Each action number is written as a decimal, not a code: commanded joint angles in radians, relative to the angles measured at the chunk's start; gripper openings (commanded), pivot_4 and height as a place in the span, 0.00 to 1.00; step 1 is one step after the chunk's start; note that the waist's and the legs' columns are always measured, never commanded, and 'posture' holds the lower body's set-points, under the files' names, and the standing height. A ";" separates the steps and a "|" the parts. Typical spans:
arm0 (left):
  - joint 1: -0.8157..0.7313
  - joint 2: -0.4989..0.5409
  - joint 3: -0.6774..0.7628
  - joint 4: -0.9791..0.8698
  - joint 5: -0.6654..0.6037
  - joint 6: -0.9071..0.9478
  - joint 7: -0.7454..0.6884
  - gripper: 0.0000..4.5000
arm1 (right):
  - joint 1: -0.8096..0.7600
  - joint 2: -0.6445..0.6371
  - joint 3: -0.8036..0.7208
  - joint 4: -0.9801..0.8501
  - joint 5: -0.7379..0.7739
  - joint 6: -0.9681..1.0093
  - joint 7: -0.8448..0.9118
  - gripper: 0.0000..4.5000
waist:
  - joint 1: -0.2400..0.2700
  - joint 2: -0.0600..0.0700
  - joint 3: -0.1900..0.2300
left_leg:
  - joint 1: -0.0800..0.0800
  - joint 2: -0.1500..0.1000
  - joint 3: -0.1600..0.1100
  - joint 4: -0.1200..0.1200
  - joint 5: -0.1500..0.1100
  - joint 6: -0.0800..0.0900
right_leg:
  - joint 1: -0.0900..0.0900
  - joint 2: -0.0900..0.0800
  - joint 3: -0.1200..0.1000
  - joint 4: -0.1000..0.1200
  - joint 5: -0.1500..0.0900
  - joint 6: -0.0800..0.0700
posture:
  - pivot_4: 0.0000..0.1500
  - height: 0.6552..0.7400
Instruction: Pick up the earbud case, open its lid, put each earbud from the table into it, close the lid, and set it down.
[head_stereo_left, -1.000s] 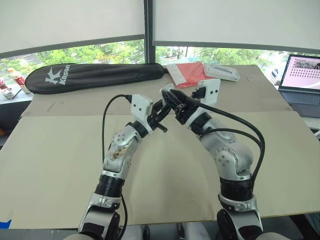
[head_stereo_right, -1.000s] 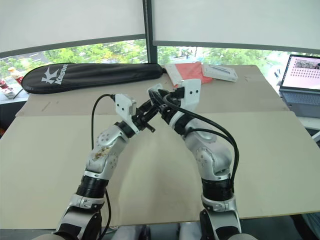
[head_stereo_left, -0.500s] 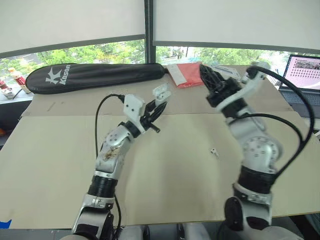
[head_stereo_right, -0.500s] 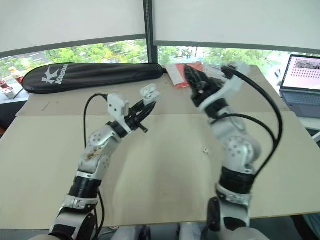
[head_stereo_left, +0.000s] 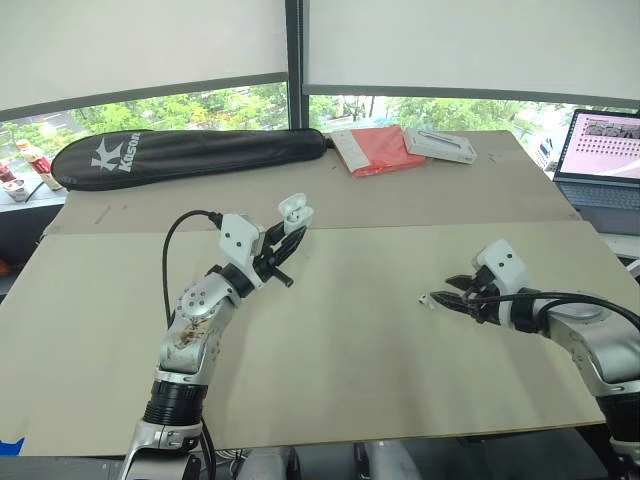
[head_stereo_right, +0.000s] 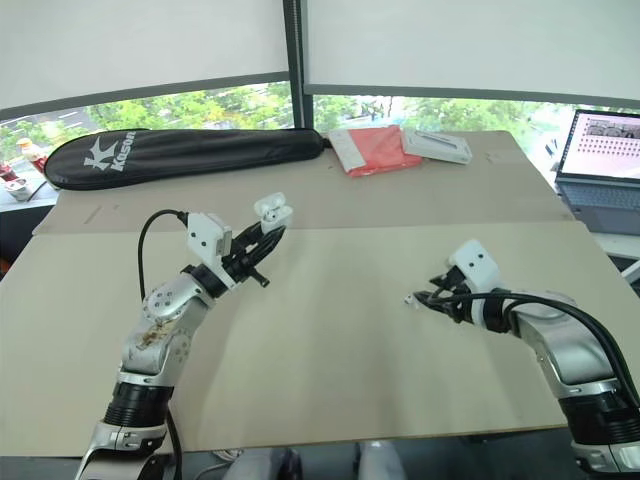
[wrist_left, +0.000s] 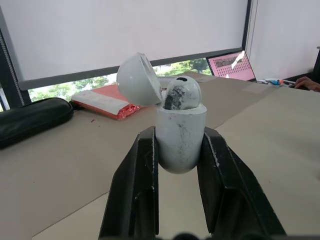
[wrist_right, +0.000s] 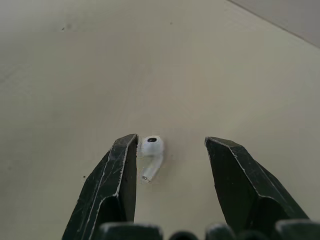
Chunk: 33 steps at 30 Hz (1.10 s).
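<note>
The earbud case (wrist_left: 180, 142) clamped in the left gripper (wrist_left: 179, 137) looks like smooth white plastic, smudged with grey scuffs. Its fingers (wrist_left: 141, 190) are matt black, a bit scratched. The earbud (wrist_right: 151, 150) sitting inside the right gripper (wrist_right: 172, 145)'s wide gap is glossy white plastic. The table (wrist_right: 235, 60) under it is matt, papery beige.

My right gripper (wrist_right: 171, 142) has its fingers spread either side of the earbud (wrist_right: 151, 149) — the bud lies close against one finger, with a wide gap to the other. Bare table (head_stereo_left: 350, 350) lies all round it and between my arms. My left gripper (wrist_left: 178, 137) holds the case (wrist_left: 180, 120) raised, lid tipped back, one bud in its mouth. The racket bag (head_stereo_left: 190, 150), red packet (head_stereo_left: 375, 152) and white box (head_stereo_left: 441, 145) line the far edge — close together. The laptop (head_stereo_left: 606, 160) stands off to my right.
</note>
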 joint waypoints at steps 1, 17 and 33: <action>0.004 0.012 0.005 -0.052 -0.004 -0.009 0.002 0.12 | -0.002 0.011 -0.001 -0.011 -0.015 -0.009 0.013 0.54 | 0.002 0.000 0.000 | 0.000 0.000 0.000 0.000 0.000 0.000 | 0.000 0.000 0.000 0.000 0.000 0.000 | 1.00 1.00; 0.022 0.021 0.001 -0.083 -0.007 0.009 0.012 0.12 | -0.039 0.083 0.063 0.067 -0.135 -0.010 0.001 0.54 | 0.017 0.000 0.000 | 0.000 0.000 0.000 0.001 0.000 0.000 | -0.001 0.000 0.000 0.002 0.003 -0.006 | 1.00 1.00; 0.031 0.017 0.004 -0.091 -0.009 0.012 0.018 0.12 | -0.047 0.065 0.049 0.086 -0.164 0.013 0.040 0.07 | 0.017 0.000 0.000 | 0.000 0.000 0.000 0.004 0.000 0.000 | 0.000 0.000 0.000 0.004 0.003 -0.006 | 1.00 1.00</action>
